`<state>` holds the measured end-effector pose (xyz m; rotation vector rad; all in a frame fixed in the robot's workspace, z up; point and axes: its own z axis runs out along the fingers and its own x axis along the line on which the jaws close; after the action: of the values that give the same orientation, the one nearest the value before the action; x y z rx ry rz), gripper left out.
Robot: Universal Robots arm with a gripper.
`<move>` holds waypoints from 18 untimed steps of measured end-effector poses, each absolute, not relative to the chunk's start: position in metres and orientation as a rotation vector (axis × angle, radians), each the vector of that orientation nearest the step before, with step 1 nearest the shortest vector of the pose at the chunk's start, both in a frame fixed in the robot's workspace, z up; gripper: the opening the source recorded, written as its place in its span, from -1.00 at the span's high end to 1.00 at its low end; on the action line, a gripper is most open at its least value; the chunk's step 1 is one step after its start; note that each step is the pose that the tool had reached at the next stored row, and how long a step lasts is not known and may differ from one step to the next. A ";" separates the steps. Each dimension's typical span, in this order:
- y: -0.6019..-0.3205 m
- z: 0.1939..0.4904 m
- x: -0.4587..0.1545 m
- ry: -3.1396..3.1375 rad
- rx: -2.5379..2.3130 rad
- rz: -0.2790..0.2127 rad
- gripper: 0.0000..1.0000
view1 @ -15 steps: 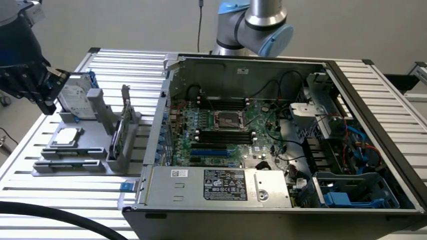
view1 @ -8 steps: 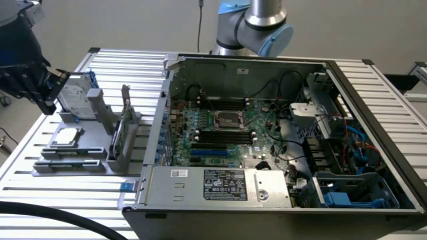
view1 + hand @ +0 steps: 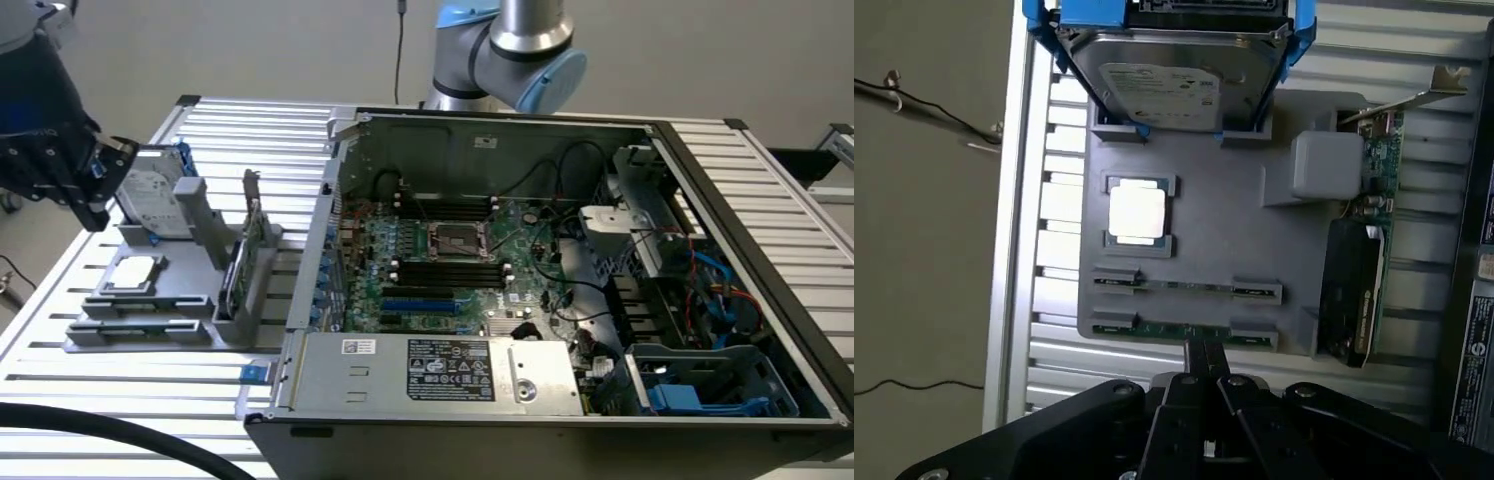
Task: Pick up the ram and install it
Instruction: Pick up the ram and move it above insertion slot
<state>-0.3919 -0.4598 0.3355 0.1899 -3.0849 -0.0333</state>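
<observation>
Two ram sticks lie edge-up in slots of the grey holder (image 3: 1224, 240): one ram stick (image 3: 1189, 287) and a second ram stick (image 3: 1164, 327) nearest my fingers. My gripper (image 3: 1204, 352) hovers above the holder's edge, shut, with nothing between its fingers, its tips well higher than the nearer stick. In the exterior view the gripper (image 3: 96, 205) hangs high at the left, above the holder (image 3: 187, 300). The open computer case (image 3: 334, 200) stands to the exterior view's right, with black memory slots (image 3: 454, 270) beside the processor socket.
On the holder also sit a silver hard drive (image 3: 1179, 85) in a blue frame, a processor chip (image 3: 1139, 212) and an upright green expansion card (image 3: 1374, 200). The ribbed metal table (image 3: 747, 200) carries everything. A black hose (image 3: 120, 435) crosses the front left corner.
</observation>
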 end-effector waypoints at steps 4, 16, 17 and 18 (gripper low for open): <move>-0.460 0.335 -0.392 -3.075 0.302 -0.030 0.79; -0.460 0.331 -0.392 -3.022 0.636 -0.022 0.79; -0.460 0.331 -0.392 -3.016 0.663 -0.021 0.79; -0.460 0.331 -0.392 -3.010 0.690 -0.020 0.79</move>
<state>-0.3920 -0.4598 0.3310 0.6899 -3.0101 -0.0202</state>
